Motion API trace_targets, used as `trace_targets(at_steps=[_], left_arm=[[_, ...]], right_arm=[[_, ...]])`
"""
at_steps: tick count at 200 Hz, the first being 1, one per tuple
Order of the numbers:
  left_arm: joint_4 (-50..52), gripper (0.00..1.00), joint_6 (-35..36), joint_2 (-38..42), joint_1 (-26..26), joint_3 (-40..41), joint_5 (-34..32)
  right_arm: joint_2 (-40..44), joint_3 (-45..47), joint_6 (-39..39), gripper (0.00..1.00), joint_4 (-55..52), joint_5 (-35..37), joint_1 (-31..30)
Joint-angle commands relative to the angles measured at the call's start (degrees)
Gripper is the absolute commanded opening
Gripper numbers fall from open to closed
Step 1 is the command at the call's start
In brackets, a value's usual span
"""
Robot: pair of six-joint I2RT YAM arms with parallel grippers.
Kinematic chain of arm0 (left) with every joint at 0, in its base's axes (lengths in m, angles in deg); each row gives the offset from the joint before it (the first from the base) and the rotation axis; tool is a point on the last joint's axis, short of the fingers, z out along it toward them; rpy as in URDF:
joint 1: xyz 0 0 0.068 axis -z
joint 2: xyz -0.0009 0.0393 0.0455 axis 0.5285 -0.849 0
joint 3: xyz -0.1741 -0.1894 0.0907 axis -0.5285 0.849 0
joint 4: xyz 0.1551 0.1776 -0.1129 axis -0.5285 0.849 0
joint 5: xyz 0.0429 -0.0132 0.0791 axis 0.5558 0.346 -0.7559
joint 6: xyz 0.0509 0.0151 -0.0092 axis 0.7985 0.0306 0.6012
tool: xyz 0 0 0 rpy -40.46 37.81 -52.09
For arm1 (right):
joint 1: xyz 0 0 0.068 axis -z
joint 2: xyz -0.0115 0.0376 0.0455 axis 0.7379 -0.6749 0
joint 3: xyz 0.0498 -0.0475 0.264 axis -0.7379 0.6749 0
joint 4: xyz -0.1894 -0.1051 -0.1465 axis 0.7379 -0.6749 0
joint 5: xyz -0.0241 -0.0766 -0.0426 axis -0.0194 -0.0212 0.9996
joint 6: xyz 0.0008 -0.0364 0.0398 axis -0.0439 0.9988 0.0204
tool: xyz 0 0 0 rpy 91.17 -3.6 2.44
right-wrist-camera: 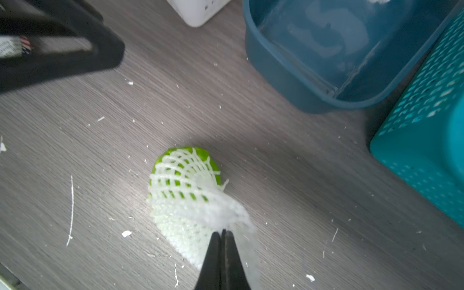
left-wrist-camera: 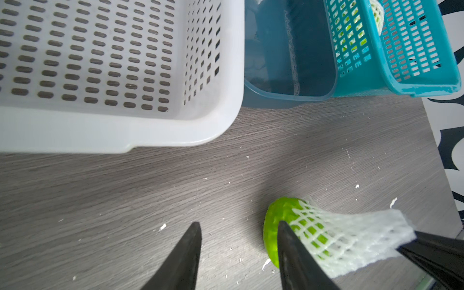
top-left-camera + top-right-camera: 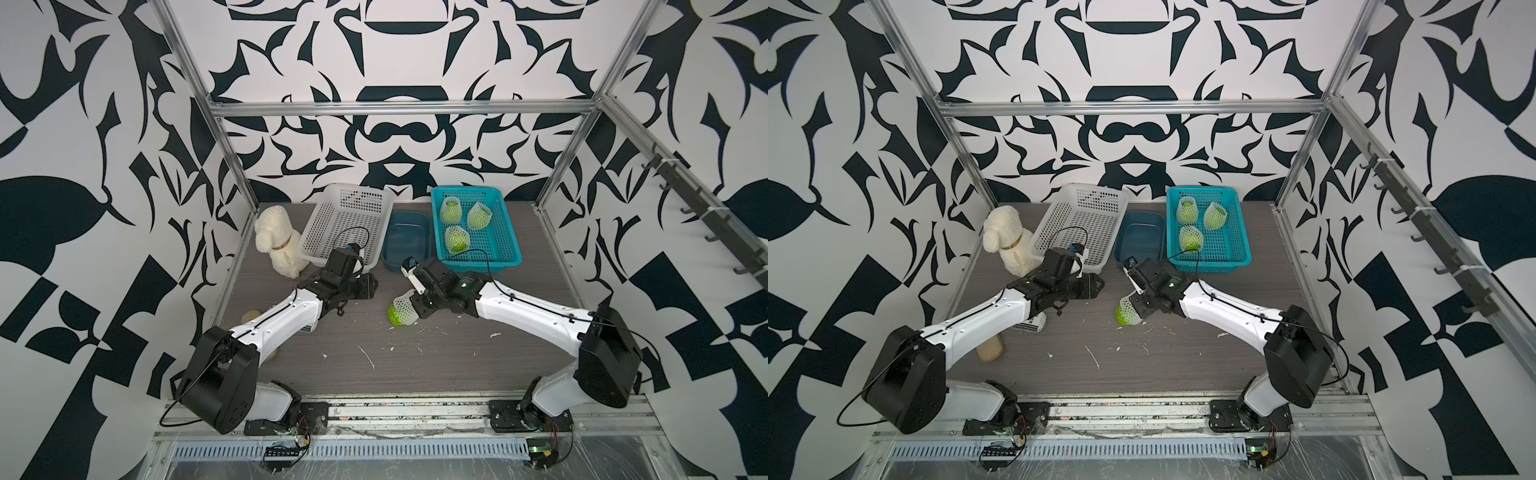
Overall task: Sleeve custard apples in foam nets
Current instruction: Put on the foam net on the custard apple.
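Here, right gripper [image 1: 222, 232] pinching shut on the loose edge of the foam net [image 1: 200, 208], custard apple [image 2: 273, 213] poking half out, sitting at the open middle of the table [image 1: 301, 188], left gripper [image 2: 239, 223] gaping empty just beside.

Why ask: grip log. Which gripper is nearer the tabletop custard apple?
Right. Right gripper pinches the foam net sleeving the custard apple; left gripper stands open, apart beside it.

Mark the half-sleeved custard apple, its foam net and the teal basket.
custard apple [image 2: 281, 208], left wrist view, bare green end.
foam net [image 2: 364, 236], left wrist view, loose mesh beyond the fruit.
teal basket [image 3: 465, 191], in a top view, far rim.
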Motion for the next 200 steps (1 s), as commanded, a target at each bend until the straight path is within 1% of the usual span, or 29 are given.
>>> trace_targets(at_steps=[1,27,30,40,74,82,101,130,132,152,166,200], left_arm=[[0.1,0.51,0.6,-0.1,0.0,-1.7,1.0],[0.4,0.51,0.6,1.1,0.0,-1.1,0.4],[0.4,0.51,0.6,1.2,0.0,-0.9,0.1],[0.3,0.51,0.6,1.6,0.0,-0.6,-0.1],[0.4,0.51,0.4,1.8,0.0,-0.5,0.2],[0.4,0.51,0.4,1.9,0.0,-0.4,0.1],[0.7,0.51,0.5,2.4,0.1,-0.2,-0.3],[0.5,0.51,0.6,2.7,0.0,0.1,-0.7],[0.4,0.51,0.6,2.7,0.0,0.1,-0.7],[0.4,0.51,0.6,1.8,0.0,-0.2,-0.2],[0.5,0.51,0.6,1.4,0.0,-0.6,0.0],[0.3,0.51,0.8,1.1,0.0,-0.9,0.0]], right_arm=[[-0.5,-0.6,-1.1,0.00,0.0,0.9,-0.2],[-2.8,-3.0,-1.8,0.00,-2.6,5.8,-0.2],[-3.0,-3.2,-1.9,0.00,-2.7,7.9,-0.2],[-3.6,-4.2,-2.5,0.00,-3.1,10.1,-0.2],[-6.9,-8.4,-3.0,0.00,-4.3,12.2,-0.2],[-7.5,-9.0,-2.6,0.00,-4.6,11.8,-0.2],[-7.6,-9.4,-2.4,0.00,-3.2,8.2,-0.3],[-6.7,-9.4,-2.5,0.00,-2.2,6.9,-0.3],[-6.7,-9.5,-2.4,0.00,-2.1,5.3,-0.3],[-6.5,-9.6,-1.5,0.00,-1.0,-0.8,-0.5],[-6.5,-9.5,-1.0,0.00,-0.5,-3.3,-1.3],[-6.7,-9.5,-0.2,0.00,-1.4,-1.8,-3.2]])
